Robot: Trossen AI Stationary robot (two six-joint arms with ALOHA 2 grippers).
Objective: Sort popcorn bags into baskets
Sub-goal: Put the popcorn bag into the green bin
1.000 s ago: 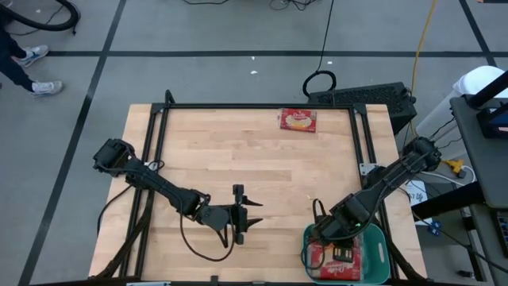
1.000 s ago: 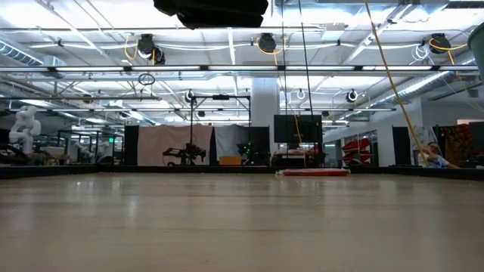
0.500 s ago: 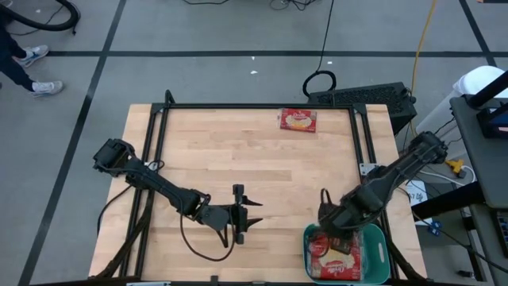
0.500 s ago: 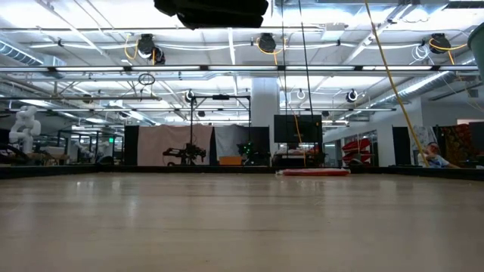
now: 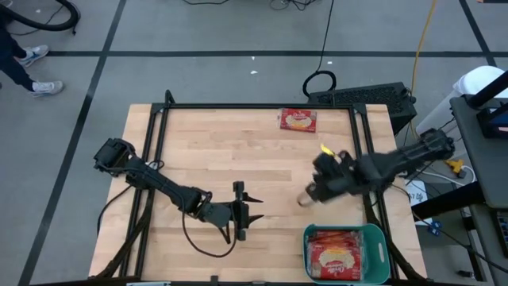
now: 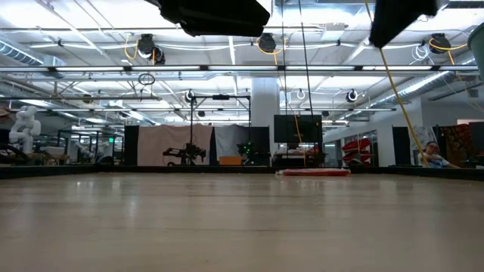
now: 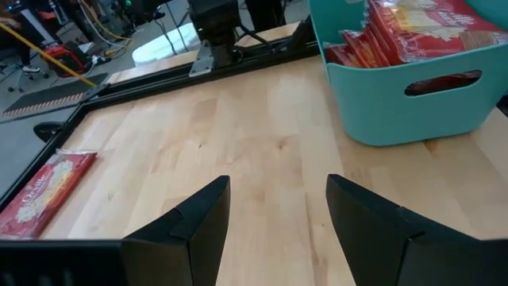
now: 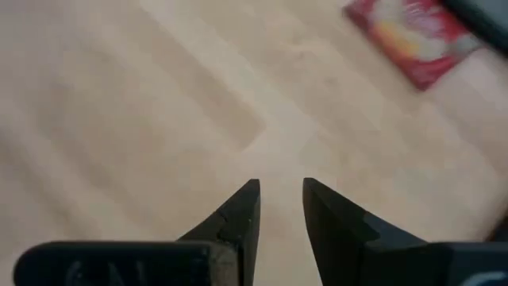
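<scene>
Several red popcorn bags lie stacked in the teal-green basket at the table's near right corner; the left wrist view shows the basket and its bags too. One more red bag with a cream oval lies flat near the far edge, also visible in the low view and the right wrist view. My right gripper hovers open over bare wood between basket and lone bag, fingers a little apart. My left gripper waits open near the table's middle front.
A black metal frame runs around the tabletop. A black cable loops under the left arm. The wood between the two grippers and the far bag is bare.
My right gripper has risen out of the basket and swung toward the far edge and a little left, now over bare wood. The bags stay lying in the basket. The left arm has kept still.
</scene>
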